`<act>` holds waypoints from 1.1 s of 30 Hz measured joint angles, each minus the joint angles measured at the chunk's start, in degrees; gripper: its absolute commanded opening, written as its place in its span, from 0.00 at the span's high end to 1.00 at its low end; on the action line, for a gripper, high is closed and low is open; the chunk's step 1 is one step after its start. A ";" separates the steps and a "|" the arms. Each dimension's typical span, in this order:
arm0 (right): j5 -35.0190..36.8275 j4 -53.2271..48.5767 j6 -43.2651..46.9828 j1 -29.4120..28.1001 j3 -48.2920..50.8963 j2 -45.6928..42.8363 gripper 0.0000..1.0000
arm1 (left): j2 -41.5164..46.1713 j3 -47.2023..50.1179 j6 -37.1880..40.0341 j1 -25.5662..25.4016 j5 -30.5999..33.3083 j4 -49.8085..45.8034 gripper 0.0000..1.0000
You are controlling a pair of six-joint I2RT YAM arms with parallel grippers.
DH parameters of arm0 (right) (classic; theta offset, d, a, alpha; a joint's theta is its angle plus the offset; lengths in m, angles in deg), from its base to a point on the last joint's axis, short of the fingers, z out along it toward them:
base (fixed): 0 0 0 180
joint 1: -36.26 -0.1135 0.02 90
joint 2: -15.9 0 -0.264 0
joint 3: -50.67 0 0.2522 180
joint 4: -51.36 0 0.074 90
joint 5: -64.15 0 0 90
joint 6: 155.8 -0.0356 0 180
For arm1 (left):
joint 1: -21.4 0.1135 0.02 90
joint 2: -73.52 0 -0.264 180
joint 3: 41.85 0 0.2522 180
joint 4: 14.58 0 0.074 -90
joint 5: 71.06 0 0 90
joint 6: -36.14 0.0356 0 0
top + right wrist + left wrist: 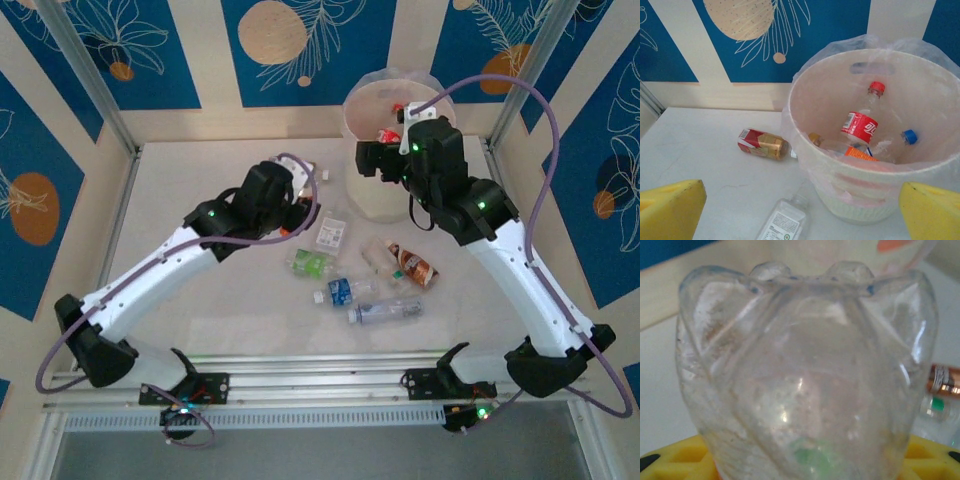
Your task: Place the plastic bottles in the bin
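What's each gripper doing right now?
Left gripper: closed on a clear bottle.
Right gripper: open, empty, at the bin.

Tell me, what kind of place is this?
Likely a robot lab work cell: a white table framed by metal rails, blue patterned backdrop panels, and two arms bolted at its edge.

Blurred clear bottle [805, 380] cropped at bottom edge; white-labelled bottle [782, 220] cropped likewise
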 measured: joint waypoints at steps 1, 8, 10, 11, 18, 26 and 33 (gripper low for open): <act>0.02 -0.04 -0.02 0.00 0.37 -0.39 0.01 | -1.44 -1.97 0.00 0.13 -0.42 0.61 0.44; 1.55 -0.46 -0.20 -0.35 2.62 -3.63 0.01 | -12.37 -17.88 0.85 1.05 -2.80 2.82 0.44; 2.16 -0.68 -0.15 -0.66 3.17 -4.92 0.01 | -15.74 -23.39 1.03 1.60 -3.52 3.06 0.44; 2.45 -0.76 -0.15 -0.76 3.30 -5.40 0.01 | -17.16 -25.79 1.03 1.86 -3.76 3.21 0.44; 4.90 -1.73 0.31 -0.92 3.30 -7.65 0.01 | -29.94 -46.56 0.94 4.31 -5.53 3.32 0.44; 6.60 -2.91 0.55 -1.18 3.28 -8.11 0.01 | -40.61 -55.98 -0.02 5.70 -7.54 6.75 0.42; 7.34 -4.35 0.46 -1.33 3.26 -8.11 0.01 | -45.44 -56.43 -2.08 7.43 -10.91 14.10 0.41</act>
